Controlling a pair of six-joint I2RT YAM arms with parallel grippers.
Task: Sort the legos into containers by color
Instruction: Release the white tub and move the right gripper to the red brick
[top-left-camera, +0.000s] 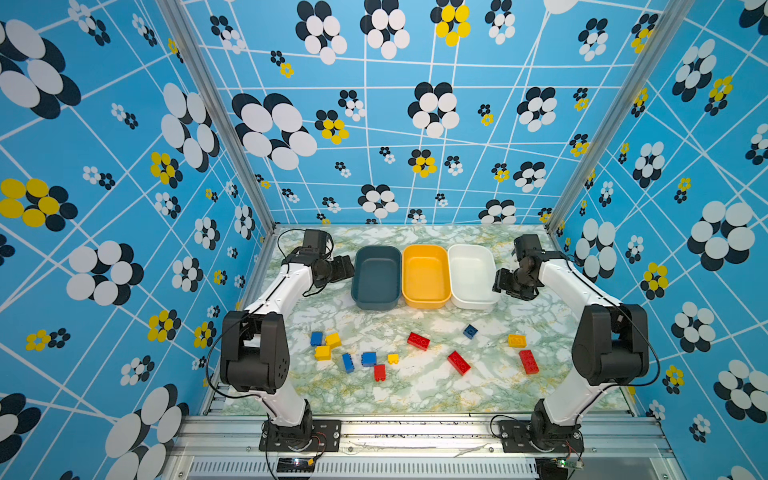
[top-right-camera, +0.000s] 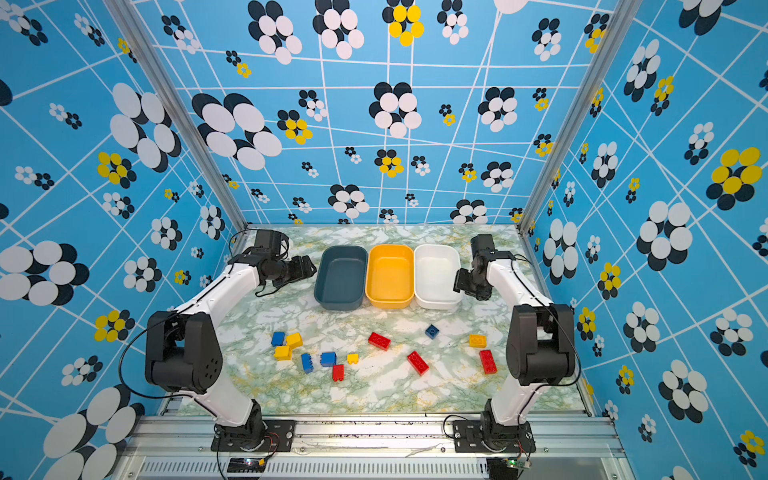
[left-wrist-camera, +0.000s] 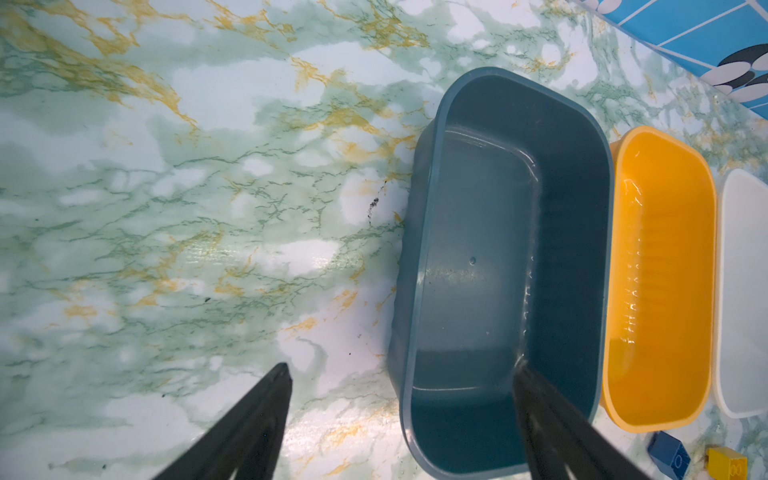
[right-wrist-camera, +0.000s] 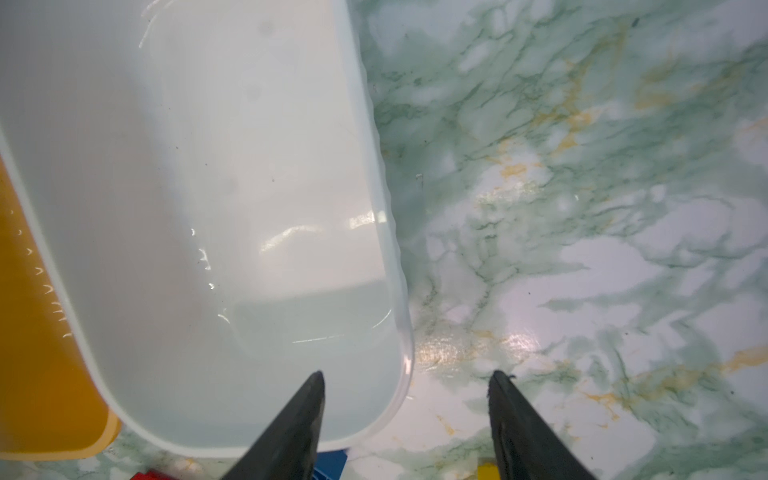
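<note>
Three containers stand in a row at the back in both top views: a teal tub (top-left-camera: 376, 276), a yellow tub (top-left-camera: 426, 274) and a white tub (top-left-camera: 471, 274), all empty. Red, blue and yellow legos lie scattered on the table in front of them, among them a red brick (top-left-camera: 418, 340), a blue brick (top-left-camera: 470, 331) and a yellow brick (top-left-camera: 517, 340). My left gripper (top-left-camera: 345, 268) (left-wrist-camera: 402, 365) hangs open over the teal tub's (left-wrist-camera: 498, 249) left wall. My right gripper (top-left-camera: 500, 282) (right-wrist-camera: 407, 372) hangs open over the white tub's (right-wrist-camera: 208, 166) right near corner. Neither holds anything.
A cluster of blue and yellow bricks (top-left-camera: 326, 345) lies at the front left near the left arm's elbow. Two red bricks (top-left-camera: 528, 361) (top-left-camera: 459, 362) lie at the front right. Patterned walls close the marble table (top-left-camera: 415, 395) on three sides.
</note>
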